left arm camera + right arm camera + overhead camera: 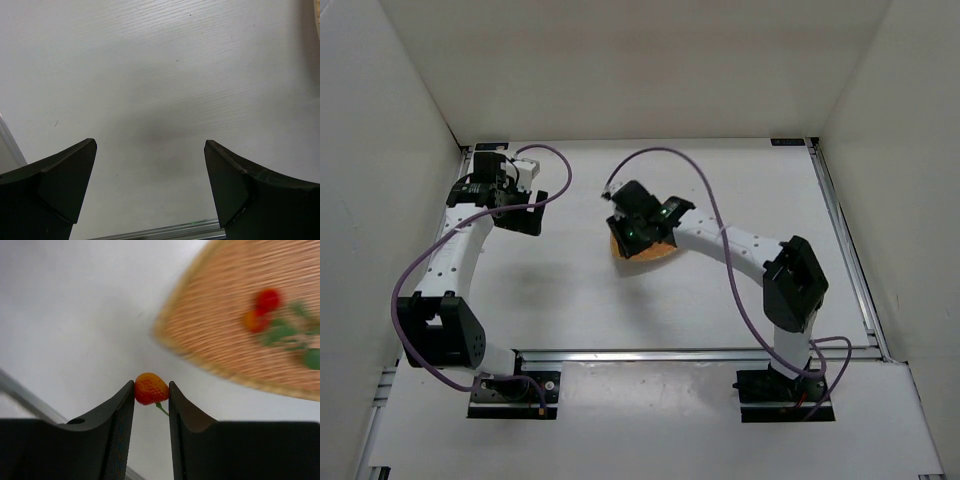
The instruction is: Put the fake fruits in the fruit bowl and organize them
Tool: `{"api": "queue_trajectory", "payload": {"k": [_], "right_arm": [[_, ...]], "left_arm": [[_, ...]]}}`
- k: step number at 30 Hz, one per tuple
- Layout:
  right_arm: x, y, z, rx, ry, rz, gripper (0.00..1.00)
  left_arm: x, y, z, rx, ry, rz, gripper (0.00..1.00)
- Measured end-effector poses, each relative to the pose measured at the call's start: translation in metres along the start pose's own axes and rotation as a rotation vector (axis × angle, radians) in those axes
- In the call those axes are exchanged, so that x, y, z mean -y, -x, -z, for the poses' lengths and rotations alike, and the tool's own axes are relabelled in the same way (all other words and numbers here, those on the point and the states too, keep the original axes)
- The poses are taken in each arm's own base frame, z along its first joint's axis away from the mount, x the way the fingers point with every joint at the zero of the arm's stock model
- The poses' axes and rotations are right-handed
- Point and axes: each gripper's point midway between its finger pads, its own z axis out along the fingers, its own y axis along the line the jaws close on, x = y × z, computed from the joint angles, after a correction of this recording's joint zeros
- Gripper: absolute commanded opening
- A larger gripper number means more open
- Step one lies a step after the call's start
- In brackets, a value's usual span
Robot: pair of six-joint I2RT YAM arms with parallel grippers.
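Single fruit (150,390), red-orange with a thin green stem, is pinched in the right gripper (151,385), jaws closed tight on it. It sits outside the fruit bowl (215,305), just beside the rim, over the white table (150,60). It's lifted clear of the surface. Leafy pair (262,310) lies inside the fruit bowl, stem and leaves trailing off to the right in the wrist view, a bit blurred. From above, the fruit bowl is mid-table, mostly hidden under the right gripper's head, with only its near edge showing orange. Left gripper (150,144) has its jaws wide apart with nothing between them, over bare table at the far left, well apart from the fruit bowl. Status, my read: one of two items is in, the second is grasped but not delivered. Left to do: carry it over the rim, release it next to the leafy pair, then tidy the layout if needed.
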Motion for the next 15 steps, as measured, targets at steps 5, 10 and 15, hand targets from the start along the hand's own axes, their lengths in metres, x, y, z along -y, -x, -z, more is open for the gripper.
{"api": "queue_trajectory", "payload": {"k": [5,10,15], "right_arm": [[0.082,0.055,0.007,0.103,-0.158,-0.206,0.17],[0.137,0.071,-0.035,0.065,-0.284,-0.29,0.9],[0.146,0.042,-0.046,-0.048,-0.327,-0.296,1.0]], "left_arm": [[0.002,-0.006,-0.003,-0.016,-0.006,0.005,1.0],[0.004,-0.016,-0.006,-0.044,-0.015,0.007,1.0],[0.008,-0.027,-0.011,-0.073,-0.029,0.007,1.0]]}}
